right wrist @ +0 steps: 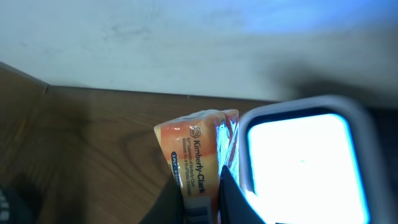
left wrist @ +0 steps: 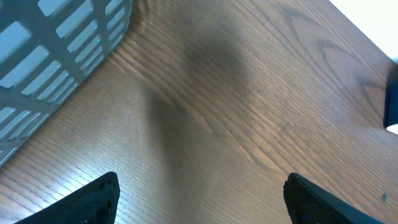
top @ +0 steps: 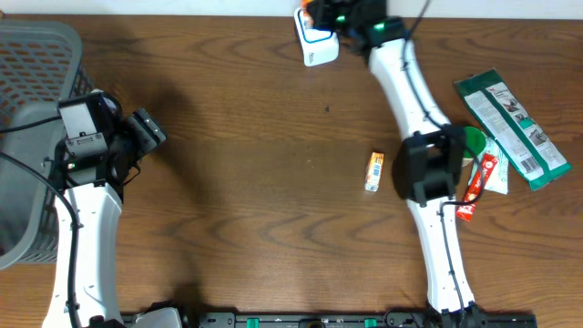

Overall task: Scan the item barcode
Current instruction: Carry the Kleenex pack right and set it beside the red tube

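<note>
Grey basket (top: 36, 55) at far left of the table (top: 255, 210). Left gripper (top: 150, 128) just beside it, jaws wide apart, nothing held. Small orange box (top: 374, 171) lies mid-table. Right gripper (right wrist: 200, 202) at far edge, clamped on orange Kimberly-Clark packet (right wrist: 196, 146), packet touching scanner (right wrist: 301, 155). Green pouch (top: 512, 128) far right.

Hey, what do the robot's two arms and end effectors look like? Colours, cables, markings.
Both arms have white links with black joints. The left arm carries a black wrist block with a small white label; the left end effector has black fingers. The right arm has a black cable along its link, a bulky black elbow and green lights near the right end effector.
</note>
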{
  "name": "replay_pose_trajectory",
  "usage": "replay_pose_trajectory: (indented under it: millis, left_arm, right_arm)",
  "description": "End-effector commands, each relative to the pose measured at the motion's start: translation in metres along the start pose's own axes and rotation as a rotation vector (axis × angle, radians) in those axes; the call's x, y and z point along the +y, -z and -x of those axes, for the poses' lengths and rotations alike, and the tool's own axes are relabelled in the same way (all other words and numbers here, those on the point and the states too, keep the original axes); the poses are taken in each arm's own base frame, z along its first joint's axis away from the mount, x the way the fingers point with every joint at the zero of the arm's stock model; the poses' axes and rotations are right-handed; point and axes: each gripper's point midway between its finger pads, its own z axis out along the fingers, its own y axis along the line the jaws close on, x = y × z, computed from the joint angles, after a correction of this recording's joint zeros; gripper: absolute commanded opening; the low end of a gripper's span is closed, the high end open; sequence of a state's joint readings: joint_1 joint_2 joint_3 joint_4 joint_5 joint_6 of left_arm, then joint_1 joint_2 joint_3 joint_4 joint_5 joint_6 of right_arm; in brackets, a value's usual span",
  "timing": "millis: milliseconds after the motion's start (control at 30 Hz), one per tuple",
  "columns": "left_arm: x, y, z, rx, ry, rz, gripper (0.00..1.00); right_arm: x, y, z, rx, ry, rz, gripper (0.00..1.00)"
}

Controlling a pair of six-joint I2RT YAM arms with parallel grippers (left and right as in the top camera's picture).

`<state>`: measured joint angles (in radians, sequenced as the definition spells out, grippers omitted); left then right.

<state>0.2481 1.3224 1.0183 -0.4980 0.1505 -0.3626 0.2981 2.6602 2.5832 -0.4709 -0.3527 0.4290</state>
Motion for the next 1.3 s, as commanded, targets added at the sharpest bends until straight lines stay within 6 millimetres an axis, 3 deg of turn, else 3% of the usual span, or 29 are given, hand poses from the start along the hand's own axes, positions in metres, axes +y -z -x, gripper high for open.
replay_pose_trajectory:
  millis: [0,133,233,333,500,700,867,1033,1167,1200,1267]
  left_arm:
    - [0.004,-0.002,-0.001,0.005,-0.002,0.012,0.85]
    - [0.004,-0.002,-0.001,0.005,-0.002,0.012,0.85]
    - [0.004,-0.002,-0.001,0.005,-0.002,0.012,0.85]
    - [0.004,-0.002,-0.001,0.005,-0.002,0.012,0.85]
    - [0.004,-0.002,-0.001,0.005,-0.002,0.012,0.85]
    - [0.004,-0.002,-0.001,0.005,-0.002,0.012,0.85]
    - [0.004,-0.002,-0.001,0.005,-0.002,0.012,0.85]
    - [0.004,-0.002,-0.001,0.005,-0.002,0.012,0.85]
    - [0.004,-0.002,-0.001,0.005,-0.002,0.012,0.85]
    - [0.004,-0.002,-0.001,0.005,-0.002,0.012,0.85]
    - [0.004,-0.002,-0.001,0.005,-0.002,0.012,0.85]
  right_arm:
    - [-0.029,-0.015,-0.004,-0.059,-0.068,-0.135,0.01]
    - [-0.027,-0.015,0.002,-0.077,-0.063,-0.125,0.01]
    - [-0.008,-0.007,0.012,-0.065,-0.044,0.014,0.01]
    - [0.014,0.025,0.031,-0.029,-0.027,0.180,0.01]
    - [0.002,0.109,0.050,0.072,-0.063,0.134,0.01]
    - [-0.021,0.250,0.056,0.161,-0.055,-0.052,0.01]
    - [-0.080,0.367,0.045,0.166,-0.181,-0.436,0.01]
    - [-0.165,0.475,0.004,0.237,-0.369,-0.918,0.01]
    - [-0.222,0.518,-0.035,0.285,-0.563,-1.199,0.01]
    - [-0.244,0.526,-0.062,0.346,-0.643,-1.279,0.01]
    - [-0.272,0.519,-0.104,0.453,-0.715,-1.304,0.01]
